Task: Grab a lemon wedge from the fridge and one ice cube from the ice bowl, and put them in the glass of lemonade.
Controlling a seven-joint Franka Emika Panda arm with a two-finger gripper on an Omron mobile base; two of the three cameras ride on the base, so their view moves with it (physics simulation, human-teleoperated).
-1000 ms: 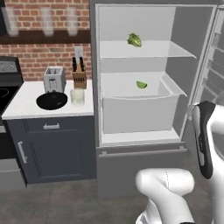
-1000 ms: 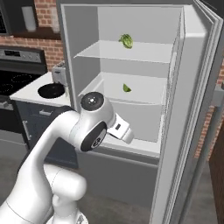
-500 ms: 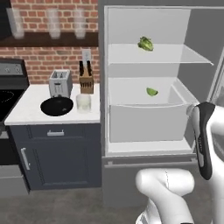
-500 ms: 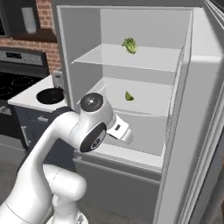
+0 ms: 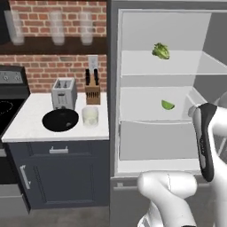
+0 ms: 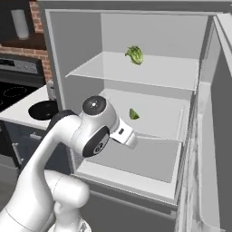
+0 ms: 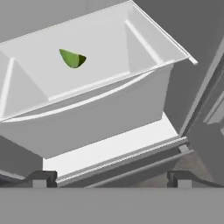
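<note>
Well short of fridge [image 5: 114, 111] drawer rim [image 7: 94, 101], jaws fully spread (empty); lemon wedge [image 7: 72, 58] inside.

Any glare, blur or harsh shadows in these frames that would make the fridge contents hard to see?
Left base view: flat, even rendered light, the lemon wedge crisp on its shelf. Right base view: soft shading inside the fridge, no glare. Hand view: slightly soft overall, the wedge's underside dark, open pincer tips sharp enough.

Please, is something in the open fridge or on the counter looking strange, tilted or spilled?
Nothing stands out. The fridge is open, the lemon wedge lies inside on its lower shelf, and the ice bowl and glass of lemonade stand upright on the counter, with no spill.
</note>
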